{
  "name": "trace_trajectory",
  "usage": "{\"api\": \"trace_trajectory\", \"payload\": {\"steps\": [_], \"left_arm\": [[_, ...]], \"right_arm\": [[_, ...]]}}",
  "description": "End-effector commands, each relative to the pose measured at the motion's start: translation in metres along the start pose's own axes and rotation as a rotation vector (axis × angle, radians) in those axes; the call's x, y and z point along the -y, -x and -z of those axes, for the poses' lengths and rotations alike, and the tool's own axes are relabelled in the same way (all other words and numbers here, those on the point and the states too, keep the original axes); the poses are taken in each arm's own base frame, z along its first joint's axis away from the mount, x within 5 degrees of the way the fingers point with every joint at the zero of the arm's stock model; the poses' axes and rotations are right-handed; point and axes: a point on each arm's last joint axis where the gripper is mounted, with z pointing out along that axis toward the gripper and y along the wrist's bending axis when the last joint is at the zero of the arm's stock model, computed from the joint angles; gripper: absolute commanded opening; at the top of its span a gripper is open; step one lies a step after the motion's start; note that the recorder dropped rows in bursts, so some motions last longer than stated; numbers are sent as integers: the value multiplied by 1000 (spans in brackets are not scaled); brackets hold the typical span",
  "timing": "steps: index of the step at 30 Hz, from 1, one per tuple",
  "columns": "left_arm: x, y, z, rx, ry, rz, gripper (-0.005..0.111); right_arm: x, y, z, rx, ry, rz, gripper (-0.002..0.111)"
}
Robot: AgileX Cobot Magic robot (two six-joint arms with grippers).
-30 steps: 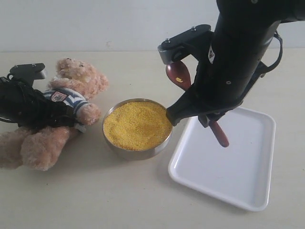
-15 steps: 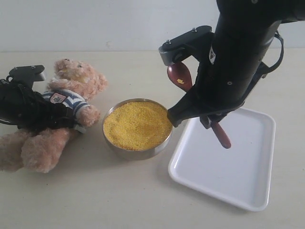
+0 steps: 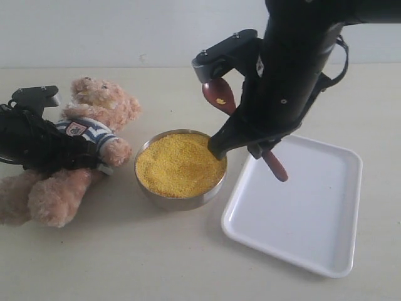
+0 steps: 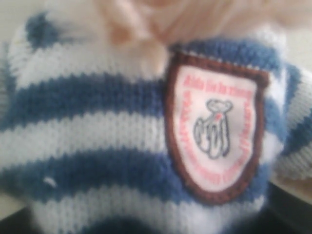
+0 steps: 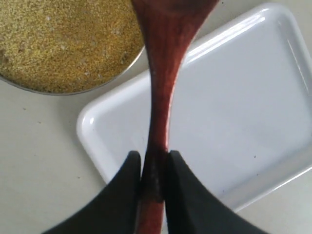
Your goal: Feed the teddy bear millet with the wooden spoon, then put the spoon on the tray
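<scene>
The wooden spoon (image 3: 218,96) hangs in the air over the far right edge of the bowl (image 3: 169,202) of millet (image 3: 180,164), and the right gripper (image 5: 155,168) pinches its handle tight. The teddy bear (image 3: 103,106) leans just left of the bowl, with the left gripper (image 3: 75,153) closed around its striped middle. The tray (image 3: 313,251) lies just right of the bowl.

The teddy bear (image 3: 100,106) on the left is light brown, its shirt (image 4: 97,146) striped navy and white. Its badge (image 4: 214,141) is white with pink lettering and a dark red-brown border. The millet (image 3: 178,164) is bright yellow in a silver bowl (image 3: 178,202). The spoon (image 3: 214,93) is dark reddish brown, flecked yellow. The tray (image 3: 301,219) on the right is glossy white. The right gripper (image 5: 153,168) is black and the table (image 3: 125,263) pale beige.
</scene>
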Motion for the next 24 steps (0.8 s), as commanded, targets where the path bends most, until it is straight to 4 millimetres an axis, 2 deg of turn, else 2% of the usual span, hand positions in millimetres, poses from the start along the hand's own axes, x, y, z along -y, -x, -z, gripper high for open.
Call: {"api": "trace_trajectory", "payload": {"steps": [1, 4, 7, 12, 14, 16, 19, 24], "left_arm": [[1, -4, -1, -20, -11, -2, 4], [0, -4, -1, -19, -10, -2, 4], [0, -4, -1, -19, -10, -2, 4], [0, -4, -1, -19, -10, -2, 4], [0, -4, -1, -19, -10, -2, 4], [0, -4, -1, -19, -10, -2, 4], [0, -4, -1, -19, -10, -2, 4], [0, -4, -1, -19, -10, -2, 4]], "right_arm": [[7, 25, -7, -103, -83, 121, 0], [12, 52, -18, -105, -154, 237, 0], [10, 57, -23, -115, -151, 335, 0], [24, 60, -23, -159, -349, 553, 0], [26, 61, -23, -165, -364, 575, 0], [16, 61, -28, -171, -334, 608, 0], [-12, 63, -39, -196, -338, 753, 0], [-22, 67, -47, -223, -449, 861, 0]]}}
